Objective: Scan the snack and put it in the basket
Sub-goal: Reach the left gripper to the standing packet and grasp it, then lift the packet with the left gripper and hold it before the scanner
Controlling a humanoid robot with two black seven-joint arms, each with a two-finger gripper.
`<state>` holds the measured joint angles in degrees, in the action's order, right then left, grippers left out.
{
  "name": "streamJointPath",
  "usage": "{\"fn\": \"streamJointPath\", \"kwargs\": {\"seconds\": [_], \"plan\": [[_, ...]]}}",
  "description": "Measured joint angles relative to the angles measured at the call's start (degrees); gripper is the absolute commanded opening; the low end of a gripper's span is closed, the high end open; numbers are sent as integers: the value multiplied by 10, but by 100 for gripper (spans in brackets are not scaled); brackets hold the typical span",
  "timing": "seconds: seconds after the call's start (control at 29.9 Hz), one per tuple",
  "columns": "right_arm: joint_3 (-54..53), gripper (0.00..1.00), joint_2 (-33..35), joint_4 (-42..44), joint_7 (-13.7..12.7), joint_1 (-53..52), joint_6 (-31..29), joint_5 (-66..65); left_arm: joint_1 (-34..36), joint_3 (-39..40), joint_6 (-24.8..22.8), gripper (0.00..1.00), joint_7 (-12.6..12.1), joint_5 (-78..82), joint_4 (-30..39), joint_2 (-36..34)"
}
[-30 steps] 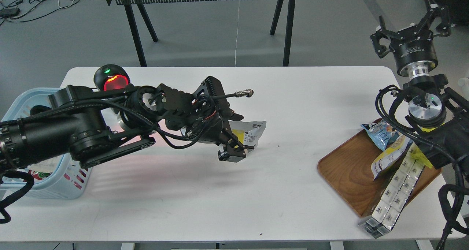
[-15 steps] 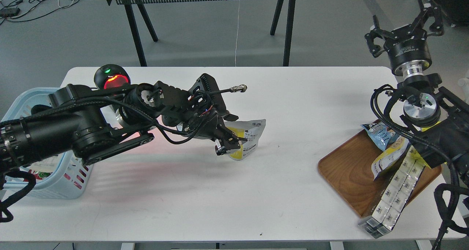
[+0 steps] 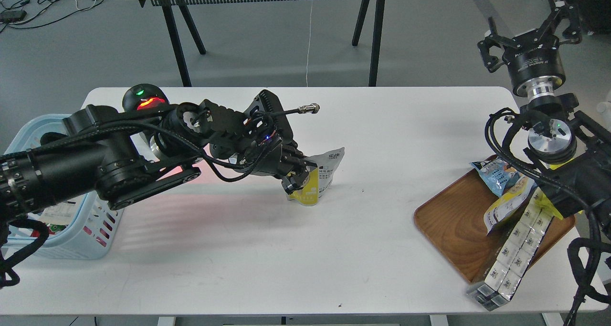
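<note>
One snack (image 3: 321,180) stands tilted, white top up-right, pinched in the left jaws.

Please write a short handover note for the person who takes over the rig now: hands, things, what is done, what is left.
Left hand: shut on the flat yellow-and-white snack pouch, held at mid-table.
Right hand: open, raised past the table's far right corner, holding nothing.
Light blue slotted plastic basket: at the table's left edge, beside the left arm.
Round black scanner with red light: behind the left arm, lit.
Done: pouch gripped.
Left: whether it is scanned cannot be told; place it in the basket.
</note>
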<state>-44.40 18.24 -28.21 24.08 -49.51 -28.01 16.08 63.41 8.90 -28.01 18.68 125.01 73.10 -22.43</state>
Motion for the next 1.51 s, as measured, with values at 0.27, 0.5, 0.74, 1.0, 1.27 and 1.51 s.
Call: {"fn": "streamJointPath", "kwargs": {"seconds": [0.27,0.5,0.74,1.0,1.27,1.51], "plan": [[0,100,3,1,0,0,0,0,0,10,0,0,8,0,24,-19],[-2,100,4,2,0,0,0,0,-8,62,0,0,27,0,52,-68],[1,100,11,1,-2,1,0,-4,-8,89,0,0,60,0,81,-163],[-1,99,36,1,-4,1,0,-4,-8,99,0,0,93,0,64,-232],[-2,100,45,1,-4,1,0,-4,-8,99,0,0,93,0,41,-241],[-2,99,48,0,-4,1,0,-4,-8,97,0,0,93,0,15,-245]]}}
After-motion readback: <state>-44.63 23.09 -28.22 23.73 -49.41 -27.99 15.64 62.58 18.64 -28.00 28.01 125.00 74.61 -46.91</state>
